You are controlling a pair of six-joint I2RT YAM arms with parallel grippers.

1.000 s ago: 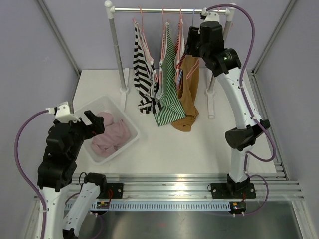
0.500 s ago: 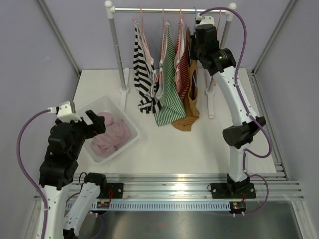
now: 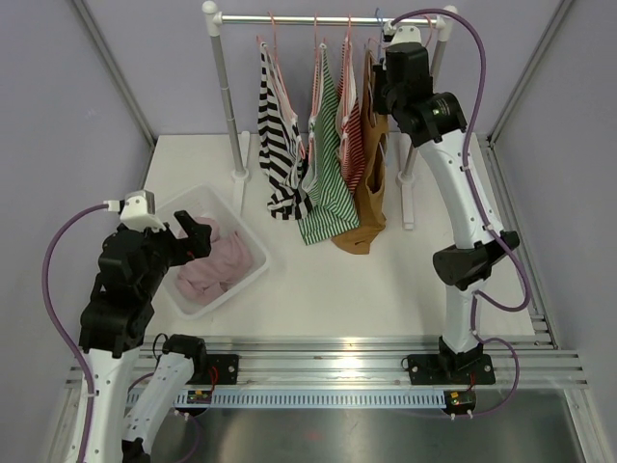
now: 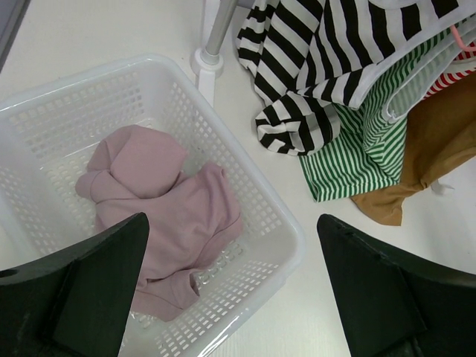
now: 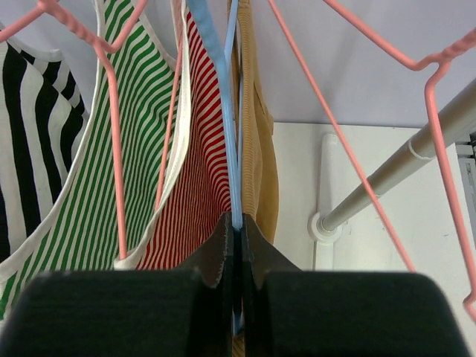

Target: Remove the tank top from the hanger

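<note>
At the 12 o'clock edge of the counter (image 3: 405,280), four tops are being carried on hangers by a rail (image 3: 289,17). The tan top (image 3: 370,193) is hanging at the 3 o'clock end of the row, its hem touching the counter. It is being flanked at 9 o'clock by the red top (image 3: 355,145), then the green top (image 3: 328,183), then the black top (image 3: 280,145).

The right tool (image 5: 236,229) is being held high, just under the rail, and its fingers are being pressed shut on the blue hanger (image 5: 232,193), on which the tan top is hanging. Both of the tan top's straps are being borne by that hanger.

Toward 8 o'clock on the counter, a basket (image 4: 290,223) is being occupied by a pink cloth (image 4: 171,216). The left tool (image 4: 232,230) is being held above the basket with its fingers spread wide, and nothing is being gripped between them. It is well apart from the row of tops.
</note>
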